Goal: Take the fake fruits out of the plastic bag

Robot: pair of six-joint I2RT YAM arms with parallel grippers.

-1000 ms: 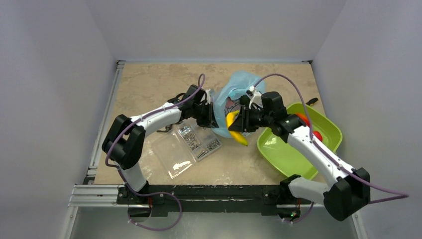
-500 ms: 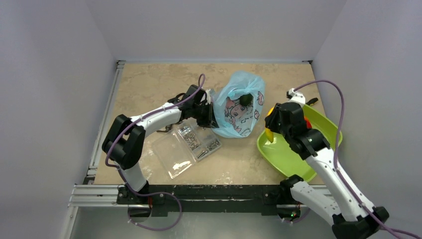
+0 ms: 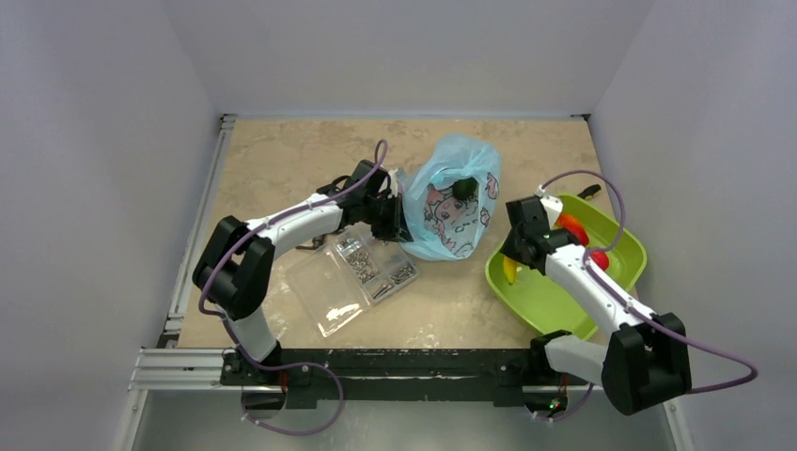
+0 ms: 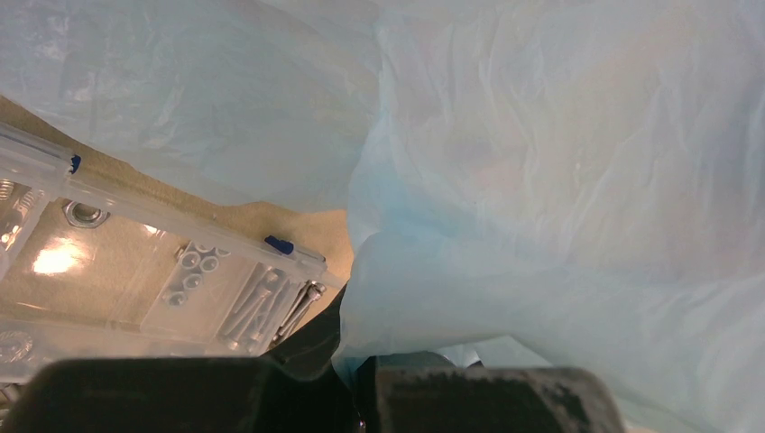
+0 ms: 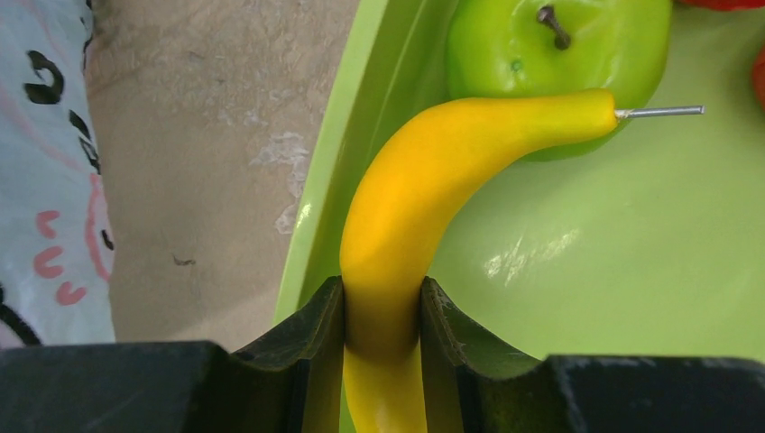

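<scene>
Banana (image 5: 406, 207): being clamped by right gripper (image 5: 382, 302), over green tray (image 5: 631, 271).
Plastic bag (image 3: 451, 211): being pinched by left gripper (image 3: 398, 218).
Release: low, beside apple (image 5: 559, 45).

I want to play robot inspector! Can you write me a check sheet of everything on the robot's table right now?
Surface: beige marbled table.
Job's things: light-blue plastic bag lying on the table, dark fruit in its mouth; banana over the green tray; green apple and red fruits in the tray.
Clutter: clear compartment box with screws, lid open.
Grippers: left gripper shut on the bag's edge; right gripper shut on the banana.
Cables: purple cables loop off both arms.
Surroundings: plain grey walls; black-handled tool behind the green tray.
</scene>
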